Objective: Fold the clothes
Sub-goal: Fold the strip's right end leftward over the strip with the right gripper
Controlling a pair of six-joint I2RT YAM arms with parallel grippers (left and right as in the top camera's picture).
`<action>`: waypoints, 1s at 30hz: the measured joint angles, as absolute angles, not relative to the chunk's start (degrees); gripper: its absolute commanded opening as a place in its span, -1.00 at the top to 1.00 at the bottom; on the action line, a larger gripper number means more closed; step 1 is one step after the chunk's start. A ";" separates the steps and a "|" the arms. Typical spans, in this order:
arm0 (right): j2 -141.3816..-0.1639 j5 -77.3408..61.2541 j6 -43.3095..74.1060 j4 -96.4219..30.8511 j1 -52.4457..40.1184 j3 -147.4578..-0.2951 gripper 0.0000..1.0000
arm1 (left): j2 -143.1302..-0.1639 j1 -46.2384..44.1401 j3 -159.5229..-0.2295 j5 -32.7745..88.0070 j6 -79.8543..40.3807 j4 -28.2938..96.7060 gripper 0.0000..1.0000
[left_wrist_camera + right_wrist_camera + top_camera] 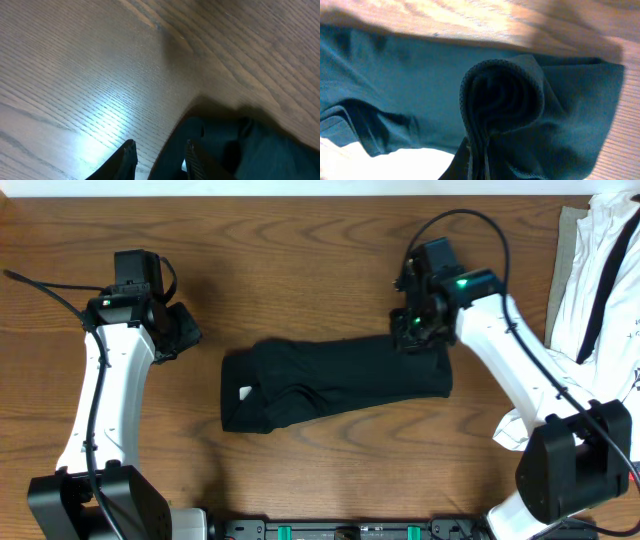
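Black clothes lie as a folded strip at the centre of the counter. Right tool is clamped on their far right corner. Left tool, jaws apart, holds nothing, near their left end.

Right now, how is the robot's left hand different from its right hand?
The left gripper hangs over bare table, apart from the black garment; the right gripper sits on its other end. The left gripper's jaws stand apart, empty; the right gripper's are pinched shut on a fold of cloth. Both are black.
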State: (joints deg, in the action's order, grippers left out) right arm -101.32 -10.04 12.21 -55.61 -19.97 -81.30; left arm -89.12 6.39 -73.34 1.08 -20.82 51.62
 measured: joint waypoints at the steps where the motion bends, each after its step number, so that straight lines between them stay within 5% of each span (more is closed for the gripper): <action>1: -101.38 -10.04 12.58 -54.65 -20.69 -80.82 0.95 | -89.12 6.39 -73.34 1.08 -20.82 51.59 0.31; 10: -103.70 -10.00 15.35 -47.55 -26.50 -76.29 0.94 | -89.12 6.39 -73.34 1.10 -20.82 51.62 0.31; 22: -107.61 -10.70 18.37 -39.07 -31.75 -76.03 0.31 | -89.12 6.39 -73.34 1.10 -20.82 52.03 0.30; 30: -107.55 -16.29 15.49 -40.75 -30.26 -76.53 0.27 | -89.12 6.39 -73.34 1.08 -20.82 52.31 0.29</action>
